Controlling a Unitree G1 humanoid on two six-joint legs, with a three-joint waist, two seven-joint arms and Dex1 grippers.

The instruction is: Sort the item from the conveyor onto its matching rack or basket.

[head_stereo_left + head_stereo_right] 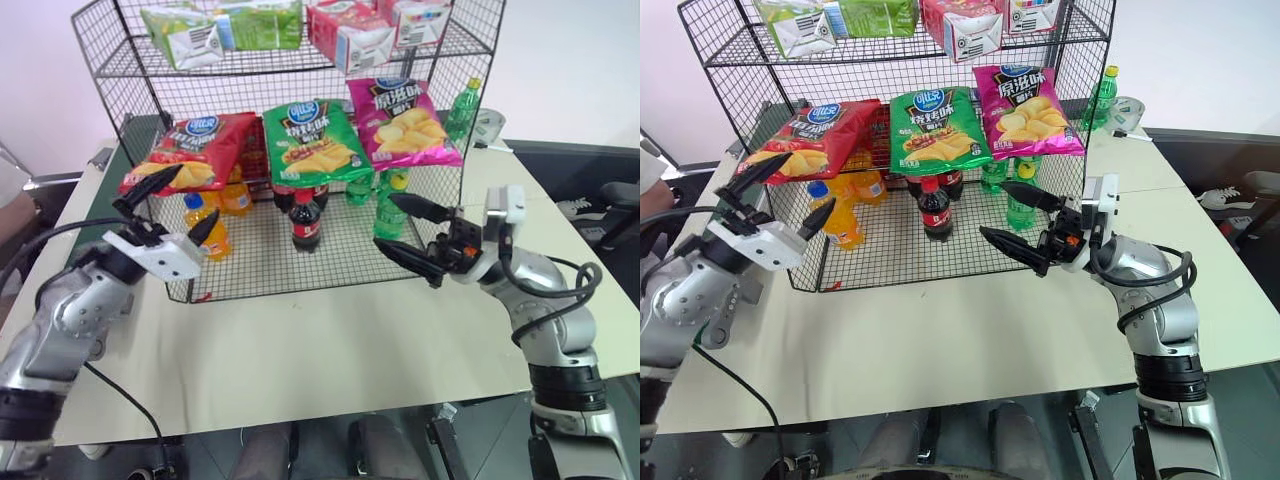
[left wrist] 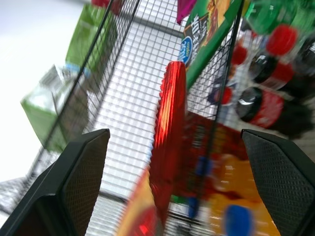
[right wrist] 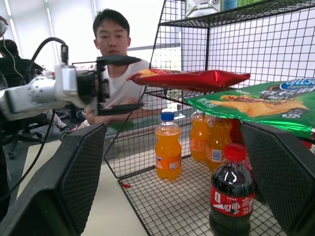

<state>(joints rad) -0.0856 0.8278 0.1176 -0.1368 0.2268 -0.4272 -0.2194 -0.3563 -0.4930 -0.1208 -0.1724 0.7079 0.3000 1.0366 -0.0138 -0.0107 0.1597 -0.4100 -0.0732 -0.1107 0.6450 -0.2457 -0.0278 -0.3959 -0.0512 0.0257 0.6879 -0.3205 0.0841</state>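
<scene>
The red chip bag (image 1: 195,150) lies tilted on the middle tier of the black wire rack (image 1: 262,280), beside a green bag. My left gripper (image 1: 182,204) hovers open at the rack's front left, its fingers wide apart around the bag's outer corner without pinching it. In the left wrist view the bag's crimped edge (image 2: 167,142) stands between the fingers (image 2: 74,182). My right gripper (image 1: 390,222) is open and empty at the rack's front right, pointing left. The dark-green conveyor (image 1: 118,160) runs alongside the rack on the left.
A green chip bag (image 1: 312,140) and a magenta one (image 1: 405,122) share the middle tier. Orange (image 1: 212,228), cola (image 1: 306,220) and green bottles (image 1: 390,215) stand on the bottom tier. Cartons (image 1: 190,35) fill the top. A person (image 3: 115,49) sits beyond the table.
</scene>
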